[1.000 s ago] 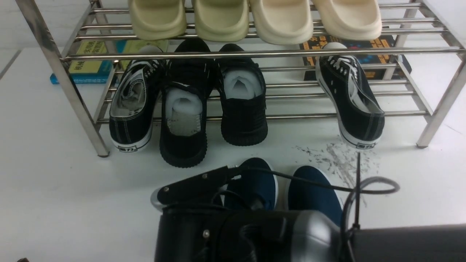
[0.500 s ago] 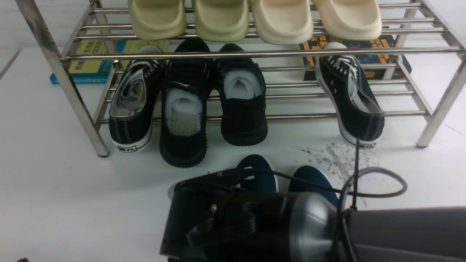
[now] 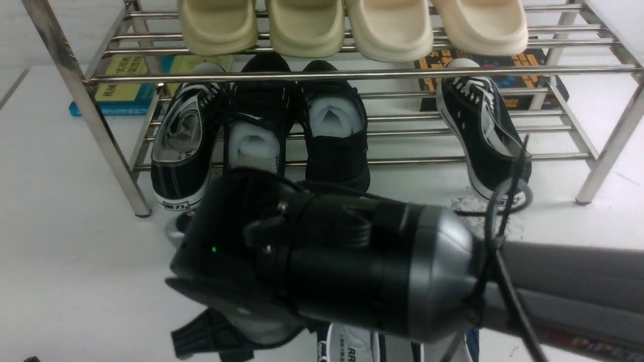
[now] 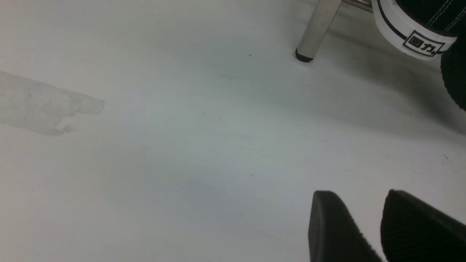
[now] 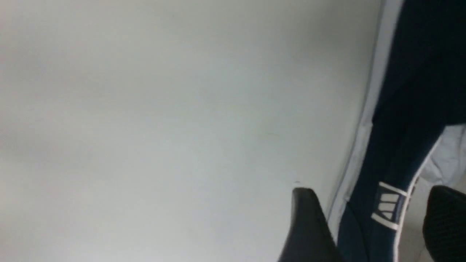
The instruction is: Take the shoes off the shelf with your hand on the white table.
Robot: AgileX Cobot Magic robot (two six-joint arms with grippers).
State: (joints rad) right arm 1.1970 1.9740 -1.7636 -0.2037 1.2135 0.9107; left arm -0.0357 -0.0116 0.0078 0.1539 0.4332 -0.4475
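- Front view: bright, diffuse light; right arm [image 3: 352, 261] softly blurred.
- Left wrist view: soft shadows on desk [image 4: 182, 127].
- Right wrist view: noticeably blurred.

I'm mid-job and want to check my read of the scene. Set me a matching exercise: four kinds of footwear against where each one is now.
Footwear:
1. pale clogs
2. black lace-up sneakers
3. all-black shoes
4. navy slip-ons

Place:
A. side by side on the lower tier
B. on the white table, off the shelf
C. on the upper tier
D. on the lower tier, apart, with other shoes between them

Right pairs: 1-C; 2-D; 3-A; 4-B
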